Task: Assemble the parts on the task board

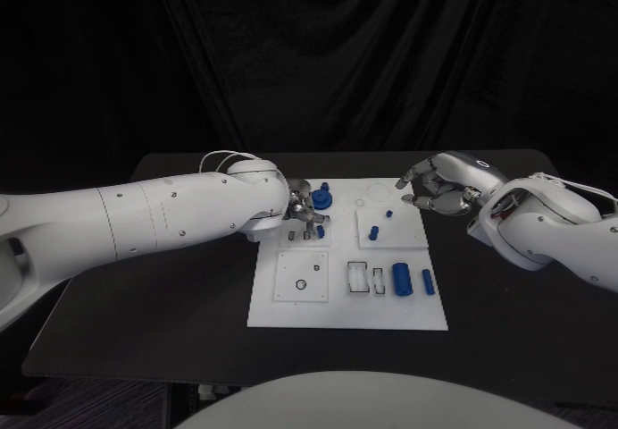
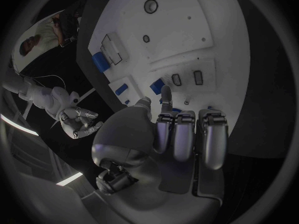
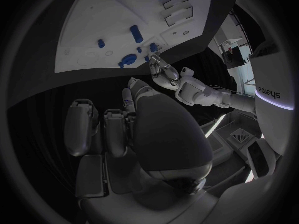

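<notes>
The white task board [image 1: 309,308] lies mid-table, also seen in the left wrist view [image 2: 181,25] and the right wrist view [image 3: 93,20]. A round blue part [image 1: 322,197] stands at its far left corner. Two small blue pegs [image 1: 373,233] stand on the far right panel. A thick blue cylinder [image 1: 402,278] and a thinner one [image 1: 428,282] lie on the near right. My left hand [image 1: 303,210] hovers over the far left panel beside the round part, its fingers [image 2: 187,134] pointing down with nothing in them. My right hand [image 1: 436,190] hangs off the board's far right corner, fingers curled in on nothing.
Empty rectangular slots [image 1: 366,278] sit left of the thick cylinder, and small slots [image 1: 294,236] lie under my left hand. A ring hole [image 1: 300,285] marks the near left panel. Black table [image 1: 515,304] surrounds the board on all sides.
</notes>
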